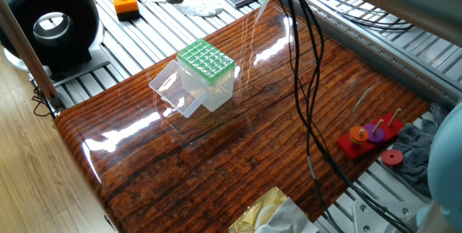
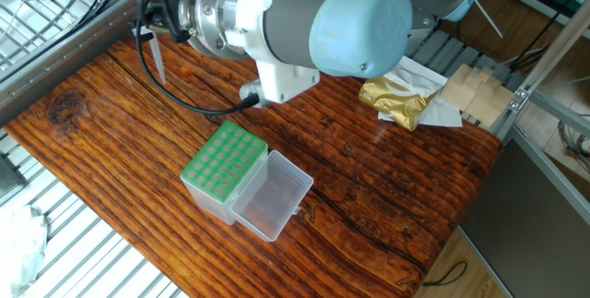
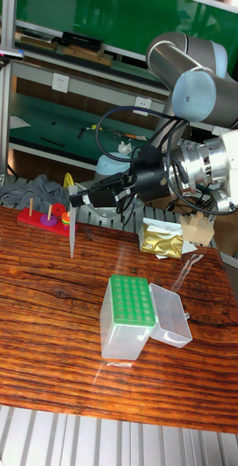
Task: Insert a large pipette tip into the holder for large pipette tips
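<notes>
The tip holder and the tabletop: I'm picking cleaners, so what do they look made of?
Holder for large pipette tips: apparently clear plastic, see-through walls and lid, opaque matte green grid. Table: looks like wood grain under glossy varnish or laminate, judging by bright glare; which one is unclear.

Green-topped holder [image 1: 206,68] mid-table, lid open — pipette tip [image 1: 263,8] hanging well apart
</notes>
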